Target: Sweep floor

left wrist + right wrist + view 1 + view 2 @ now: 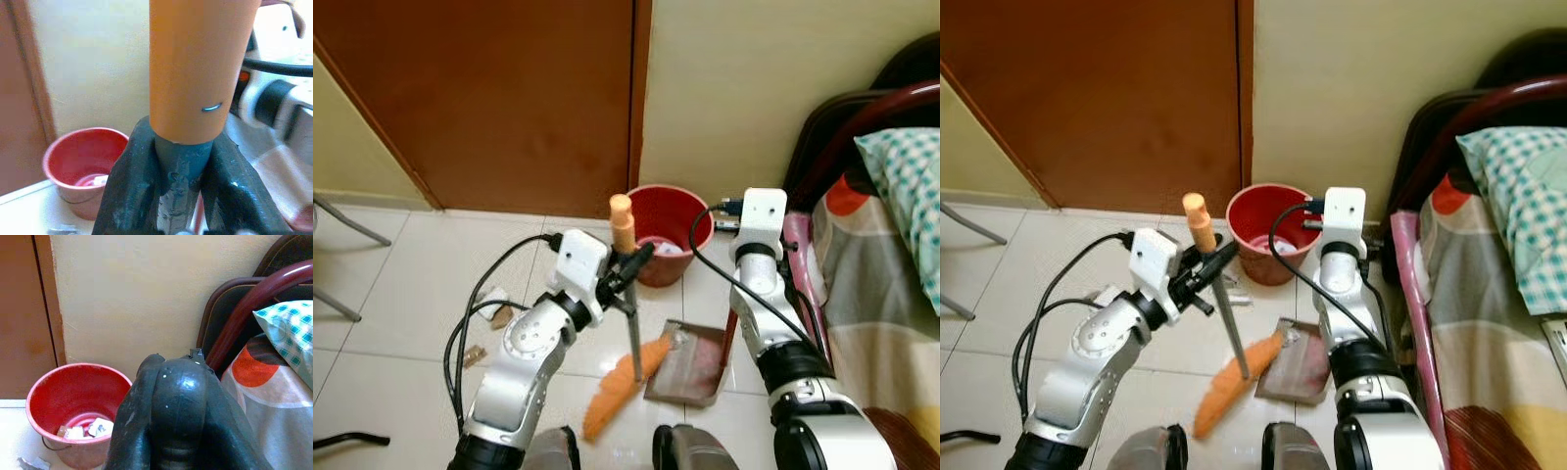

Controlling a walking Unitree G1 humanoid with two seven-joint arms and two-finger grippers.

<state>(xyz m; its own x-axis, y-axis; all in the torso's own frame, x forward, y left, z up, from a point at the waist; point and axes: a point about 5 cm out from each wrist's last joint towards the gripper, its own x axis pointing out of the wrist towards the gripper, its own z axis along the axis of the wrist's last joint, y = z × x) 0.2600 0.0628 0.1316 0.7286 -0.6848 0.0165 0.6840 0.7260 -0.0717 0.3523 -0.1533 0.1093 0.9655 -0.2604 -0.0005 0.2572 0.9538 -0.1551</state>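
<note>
Left eye view: on the tiled floor [391,294] the red bucket [668,233] stands against the wall, the dustpan [687,364] just before it beside the bed [881,294]. The left tool [628,269] is clamped on the broom [628,323], whose shaft runs steeply down to orange bristles touching the dustpan's near-left edge, open tiles leftward; the right tool [181,406], fingers closed on the dustpan's handle, hangs nearer the bucket
</note>
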